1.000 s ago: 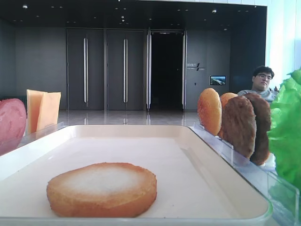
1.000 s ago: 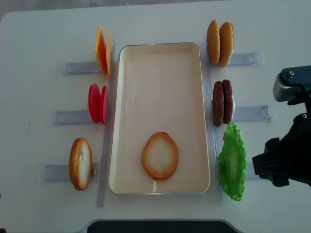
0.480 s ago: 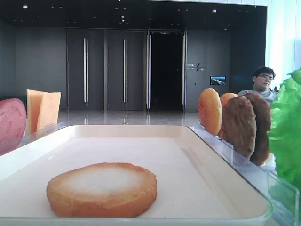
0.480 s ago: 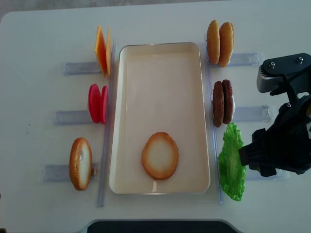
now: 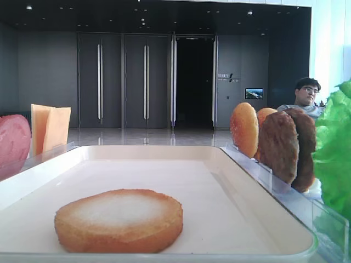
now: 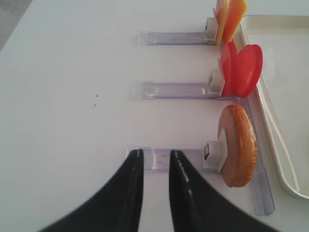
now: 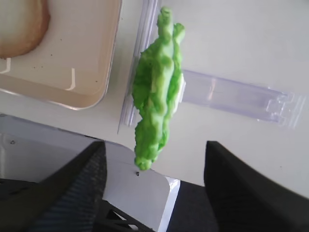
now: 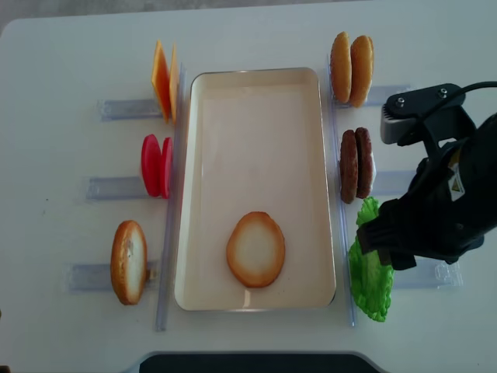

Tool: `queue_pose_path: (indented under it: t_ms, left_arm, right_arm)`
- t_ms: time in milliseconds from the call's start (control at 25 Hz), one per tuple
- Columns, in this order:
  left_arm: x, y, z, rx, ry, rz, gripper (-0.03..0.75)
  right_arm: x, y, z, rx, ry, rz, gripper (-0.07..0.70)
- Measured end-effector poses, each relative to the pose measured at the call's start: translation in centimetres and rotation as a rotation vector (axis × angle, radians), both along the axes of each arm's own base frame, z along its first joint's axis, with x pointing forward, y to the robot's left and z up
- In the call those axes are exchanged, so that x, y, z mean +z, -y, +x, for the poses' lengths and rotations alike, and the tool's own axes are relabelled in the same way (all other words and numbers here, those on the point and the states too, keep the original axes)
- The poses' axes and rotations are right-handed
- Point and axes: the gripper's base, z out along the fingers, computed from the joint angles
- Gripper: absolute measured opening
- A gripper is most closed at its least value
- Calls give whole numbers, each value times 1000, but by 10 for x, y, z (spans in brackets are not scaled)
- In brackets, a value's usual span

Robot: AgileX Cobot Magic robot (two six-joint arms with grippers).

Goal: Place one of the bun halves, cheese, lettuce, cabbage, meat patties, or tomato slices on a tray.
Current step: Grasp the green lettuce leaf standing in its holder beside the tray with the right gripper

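Jaws first: on our right gripper (image 7: 154, 193) they stand wide apart, the two dark fingers (image 7: 72, 188) spread on either side of the lettuce (image 7: 157, 104) in the right wrist view, with nothing between them. On our left gripper (image 6: 152, 193) the two black fingers sit close together with only a thin gap, and we see nothing held there.

From overhead, our right arm (image 8: 443, 202) hangs over the right side of the white table (image 8: 62, 62) and covers the upper part of the lettuce, whose green ruffled edge shows just outside the tray's right rim. We cannot tell from any view whether the fingers touch the leaf.

We see the cream tray (image 8: 256, 116) in the middle of the table, holding one bun half (image 8: 255, 249) lying flat, pale face up, near its front end. Everything else stands on edge in clear plastic racks (image 8: 124, 108) beside the tray. On the left side: two cheese slices (image 8: 163, 80) at the far end, two tomato slices (image 8: 156, 165) in the middle, and a single bun half (image 8: 128, 262) nearest the front. On the right side: two bun halves (image 8: 350, 68) at the far end, then two meat patties (image 8: 356, 165), then the lettuce.

In the low exterior view, a seated man with glasses (image 5: 305, 96) shows in the background behind the patties.
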Motion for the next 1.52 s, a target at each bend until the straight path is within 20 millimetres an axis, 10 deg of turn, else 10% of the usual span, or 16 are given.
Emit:
queue_pose_path:
  t_ms: [1520]
  left_arm:
    - [0,0,0,0,0,0,140]
  right_arm:
    - [-10,-14,14,42,39,44,424]
